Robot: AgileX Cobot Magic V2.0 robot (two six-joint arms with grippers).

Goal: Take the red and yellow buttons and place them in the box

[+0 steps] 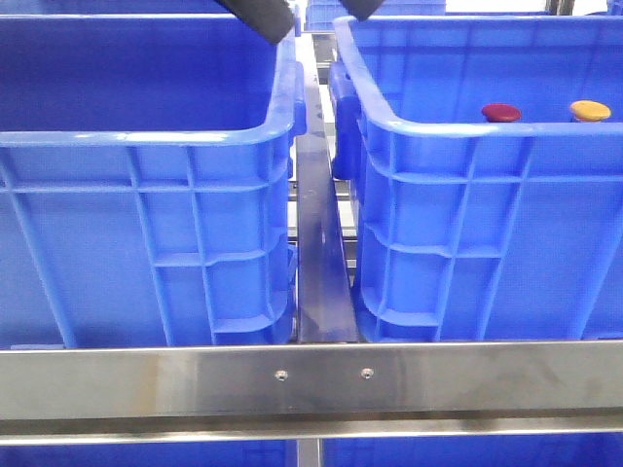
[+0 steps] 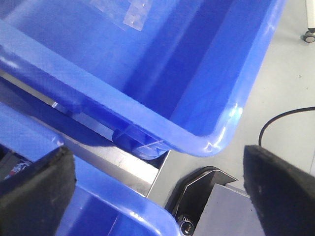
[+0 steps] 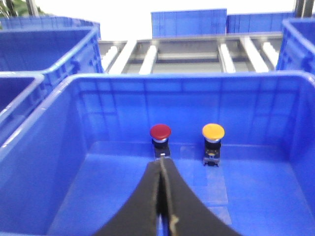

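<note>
The dark red button [image 1: 501, 113] and the yellow button [image 1: 590, 110] stand upright side by side inside the right blue crate [image 1: 438, 126], near its far wall. In the right wrist view the red button [image 3: 160, 132] is just beyond my right gripper [image 3: 161, 163], and the yellow button [image 3: 213, 132] is beside it. The right gripper is shut and empty, hanging over the crate floor short of the red button. My left gripper [image 2: 157, 191] is wide open and empty, above crate rims and the floor beyond. The left blue crate [image 1: 146, 136] looks empty.
A steel rail [image 1: 321, 282] runs between the two crates and a steel bar [image 1: 311, 379] crosses the front. More blue crates [image 3: 44, 44] and conveyor rollers [image 3: 147, 56] lie beyond. A black cable [image 2: 275, 120] lies on the grey floor.
</note>
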